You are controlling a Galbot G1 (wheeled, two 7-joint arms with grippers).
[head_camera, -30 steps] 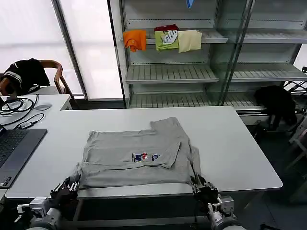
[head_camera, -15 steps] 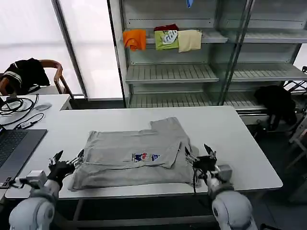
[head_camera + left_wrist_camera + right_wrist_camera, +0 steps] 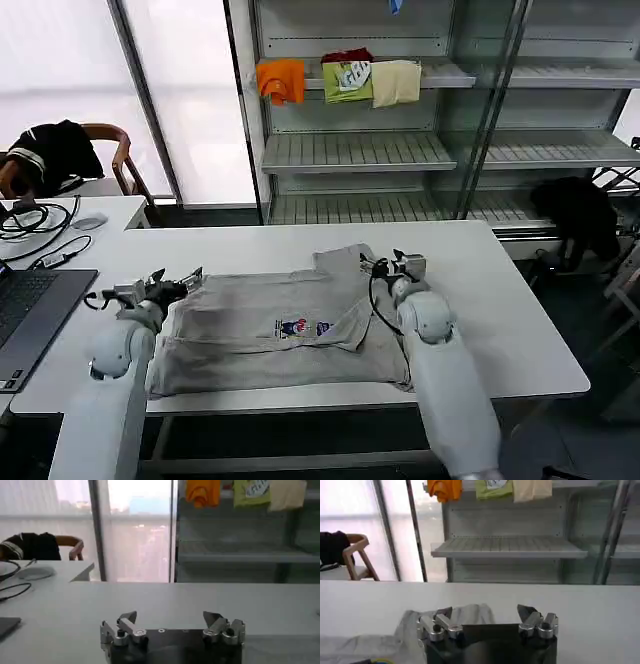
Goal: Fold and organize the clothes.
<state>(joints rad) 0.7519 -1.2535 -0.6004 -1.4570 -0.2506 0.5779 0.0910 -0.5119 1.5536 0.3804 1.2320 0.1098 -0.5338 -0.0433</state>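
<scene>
One light grey shirt (image 3: 250,310) lies partly folded on the white table (image 3: 480,300), its small chest print (image 3: 301,327) facing up and one flap reaching toward the far side. My left gripper (image 3: 148,288) hovers open at the shirt's far left corner; in the left wrist view the left gripper (image 3: 170,616) has bare table between its fingers. At the shirt's far right edge my right gripper (image 3: 392,264) is also open. The right wrist view shows the right gripper (image 3: 485,612) holding nothing, with the grey shirt (image 3: 415,627) just beyond one finger.
A laptop (image 3: 30,315) and cables (image 3: 35,225) sit on the table's left. A chair with a black garment (image 3: 55,150) stands behind. The shelf (image 3: 350,150) at the back holds orange, green and cream garments; a black garment (image 3: 575,210) lies at the right.
Both arms have swung forward from the table's front edge over the table, to the shirt's far corners. The shirt itself lies much as before.
</scene>
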